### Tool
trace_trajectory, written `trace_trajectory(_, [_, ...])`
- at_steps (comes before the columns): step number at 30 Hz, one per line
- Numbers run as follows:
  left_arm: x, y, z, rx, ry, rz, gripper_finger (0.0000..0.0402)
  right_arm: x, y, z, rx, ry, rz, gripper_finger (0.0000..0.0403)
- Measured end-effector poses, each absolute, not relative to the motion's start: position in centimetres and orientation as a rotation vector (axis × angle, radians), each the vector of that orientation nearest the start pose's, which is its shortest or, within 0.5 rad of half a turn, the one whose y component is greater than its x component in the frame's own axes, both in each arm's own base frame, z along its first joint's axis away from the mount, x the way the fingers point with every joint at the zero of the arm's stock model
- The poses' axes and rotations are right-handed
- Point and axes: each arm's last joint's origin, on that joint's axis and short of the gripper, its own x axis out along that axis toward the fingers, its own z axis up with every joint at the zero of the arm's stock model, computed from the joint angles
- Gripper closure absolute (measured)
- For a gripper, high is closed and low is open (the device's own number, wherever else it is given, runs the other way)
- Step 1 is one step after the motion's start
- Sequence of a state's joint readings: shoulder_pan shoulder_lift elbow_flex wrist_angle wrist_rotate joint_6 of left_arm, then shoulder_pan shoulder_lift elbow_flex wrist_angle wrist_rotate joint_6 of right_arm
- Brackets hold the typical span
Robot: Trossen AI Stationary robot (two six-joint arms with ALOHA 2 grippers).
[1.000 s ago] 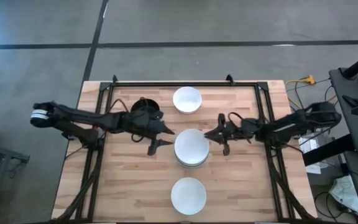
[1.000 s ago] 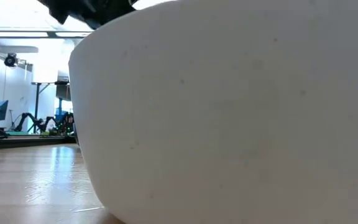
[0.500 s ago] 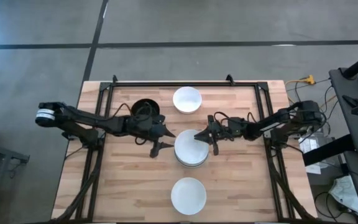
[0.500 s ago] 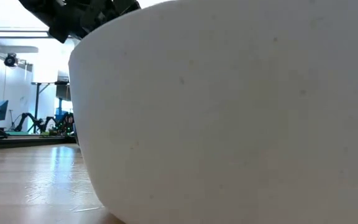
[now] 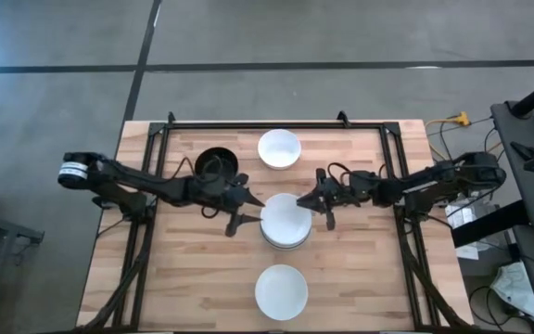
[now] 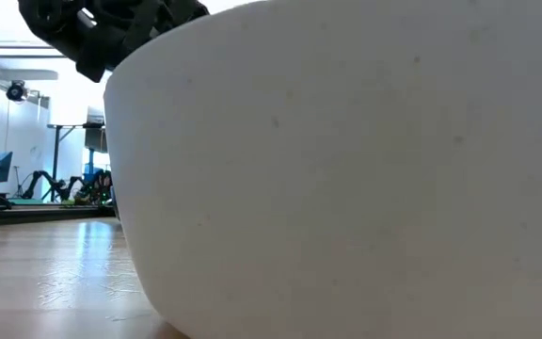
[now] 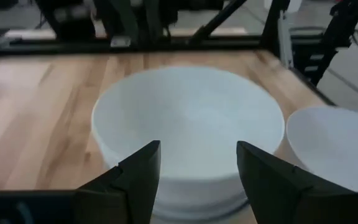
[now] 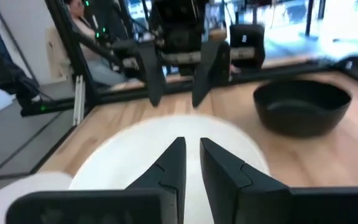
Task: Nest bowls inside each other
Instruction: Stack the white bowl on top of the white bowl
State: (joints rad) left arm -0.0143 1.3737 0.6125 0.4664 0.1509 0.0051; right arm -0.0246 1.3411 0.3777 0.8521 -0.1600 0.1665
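A stack of white bowls (image 5: 286,223) stands mid-table on its bottom bowl; how many it holds and whether grey ones are among them is hidden. Single white bowls rest on their bases at the far edge (image 5: 278,148) and the near edge (image 5: 281,290). The near one fills the low view (image 6: 346,169). A black bowl (image 5: 217,165) stands left of the far one. My left gripper (image 5: 241,211) is open at the stack's left rim (image 7: 114,134), apart from it. My right gripper (image 5: 316,204), fingers all but shut, hovers at the stack's right rim (image 8: 247,146). My right gripper's tips (image 8: 178,155) stand over the right rim of the stack's top bowl, slanting in from the table's right. I cannot tell whether they touch it.
Black metal frame rails (image 5: 276,123) run along the table's far edge and both sides. Bare wood (image 5: 193,278) lies left and right of the near bowl. A person sits in the room beyond the table (image 8: 79,25).
My right gripper reached toward the table's left, over the stack's right rim, then drew back right a little. My left gripper stayed at the stack's left rim, drifting slightly. No bowl has visibly moved.
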Motion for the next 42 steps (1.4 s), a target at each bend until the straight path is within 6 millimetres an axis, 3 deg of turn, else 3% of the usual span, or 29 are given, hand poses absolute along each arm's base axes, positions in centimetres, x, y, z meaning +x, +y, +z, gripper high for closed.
trace_trajectory(14, [29.6,-0.9,19.0,-0.033,0.262,-0.187,0.0206,24.9,1.1,15.9,0.219,0.232,0.158,0.036])
trace_trajectory(25, [29.6,-0.9,19.0,-0.042,0.26,-0.188,0.0206,24.9,1.1,15.8,0.219,0.235,0.158,0.036])
trace_trajectory(33, [30.0,-1.9,20.5,-0.033,0.197,-0.225,0.0206,25.2,1.9,16.3,0.196,0.218,0.195,0.036])
trace_trajectory(42, [30.2,-2.4,19.7,-0.034,0.226,-0.242,0.0206,25.2,3.1,16.5,0.179,0.216,0.247,0.036])
